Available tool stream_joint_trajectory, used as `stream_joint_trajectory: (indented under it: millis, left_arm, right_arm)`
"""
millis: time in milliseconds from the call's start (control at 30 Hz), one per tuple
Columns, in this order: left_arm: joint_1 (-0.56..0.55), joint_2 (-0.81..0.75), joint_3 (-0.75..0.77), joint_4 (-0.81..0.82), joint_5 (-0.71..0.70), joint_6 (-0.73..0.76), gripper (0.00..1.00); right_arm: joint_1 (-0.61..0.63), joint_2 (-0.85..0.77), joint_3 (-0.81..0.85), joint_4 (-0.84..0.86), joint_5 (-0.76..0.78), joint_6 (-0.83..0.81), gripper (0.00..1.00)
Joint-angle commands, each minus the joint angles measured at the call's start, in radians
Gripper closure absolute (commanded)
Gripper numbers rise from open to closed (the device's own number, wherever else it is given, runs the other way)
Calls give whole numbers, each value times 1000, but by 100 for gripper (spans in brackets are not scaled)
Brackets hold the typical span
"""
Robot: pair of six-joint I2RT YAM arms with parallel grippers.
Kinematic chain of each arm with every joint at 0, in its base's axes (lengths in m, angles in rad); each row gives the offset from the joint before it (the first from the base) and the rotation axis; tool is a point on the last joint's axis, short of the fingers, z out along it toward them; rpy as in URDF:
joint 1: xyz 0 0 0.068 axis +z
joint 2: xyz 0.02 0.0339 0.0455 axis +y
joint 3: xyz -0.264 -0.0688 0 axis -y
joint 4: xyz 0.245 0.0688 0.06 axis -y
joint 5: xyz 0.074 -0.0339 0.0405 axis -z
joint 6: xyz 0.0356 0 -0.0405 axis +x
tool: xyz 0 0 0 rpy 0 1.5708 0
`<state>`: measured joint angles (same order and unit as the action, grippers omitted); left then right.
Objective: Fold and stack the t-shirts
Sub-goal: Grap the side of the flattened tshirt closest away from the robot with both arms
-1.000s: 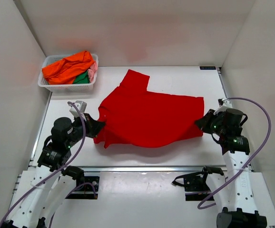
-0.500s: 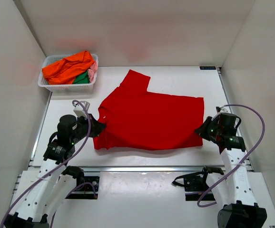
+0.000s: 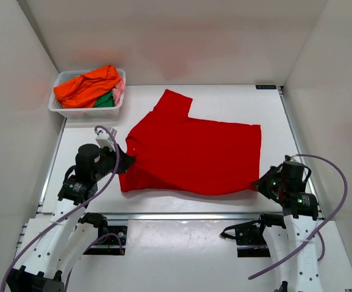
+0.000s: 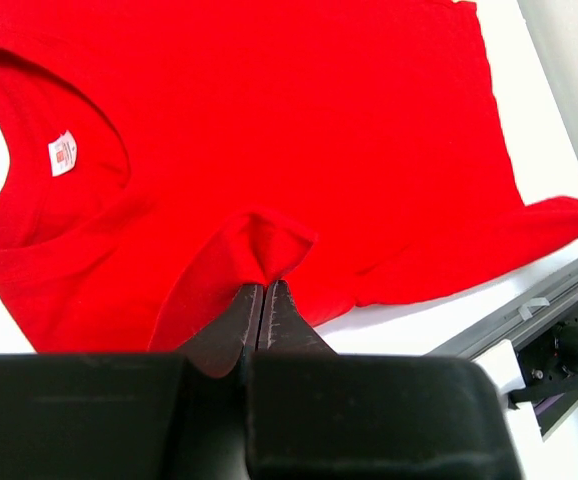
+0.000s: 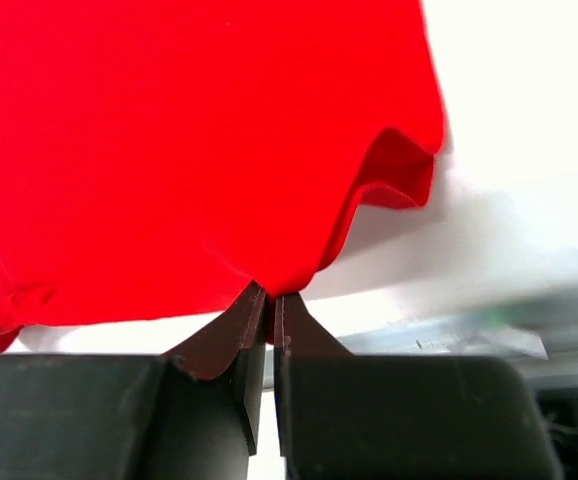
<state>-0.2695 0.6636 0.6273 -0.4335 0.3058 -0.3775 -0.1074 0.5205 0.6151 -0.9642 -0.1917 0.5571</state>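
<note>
A bright red t-shirt (image 3: pixel 191 152) lies spread on the white table, collar at the left, one sleeve pointing to the back. My left gripper (image 3: pixel 127 164) is shut on a pinch of its left edge near the shoulder, seen in the left wrist view (image 4: pixel 262 285) beside the collar and label (image 4: pixel 62 153). My right gripper (image 3: pixel 262 182) is shut on the shirt's near right hem corner, seen in the right wrist view (image 5: pixel 271 296). Orange (image 3: pixel 88 85), green (image 3: pixel 105 101) and pink (image 3: pixel 119 91) t-shirts lie bundled in the basket.
A white mesh basket (image 3: pixel 84 111) stands at the back left of the table. A metal rail (image 3: pixel 188 215) runs along the table's near edge. White walls close in the left, right and back.
My right gripper has pulled the shirt's right corner toward the near edge. My left gripper has sunk slightly lower with its pinch. The shirt lies flatter and more stretched.
</note>
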Motion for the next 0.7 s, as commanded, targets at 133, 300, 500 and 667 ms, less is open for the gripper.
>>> stream_joint_trajectory:
  millis: [133,300,500,667]
  left_arm:
    - [-7,-54,25,-17,21,17,100]
    - [-5,-76,25,-50,16,25,100]
    - [12,-59,34,-37,27,5,100]
    - [29,7,72,13,26,11,100]
  right_arm:
    - [-123,-74,60,-224,-15,-92,100]
    - [-144,-116,98,-317,-29,-120,100]
    - [-143,-88,104,-327,-41,-160,100]
    - [-106,-41,92,-281,-32,-149,100]
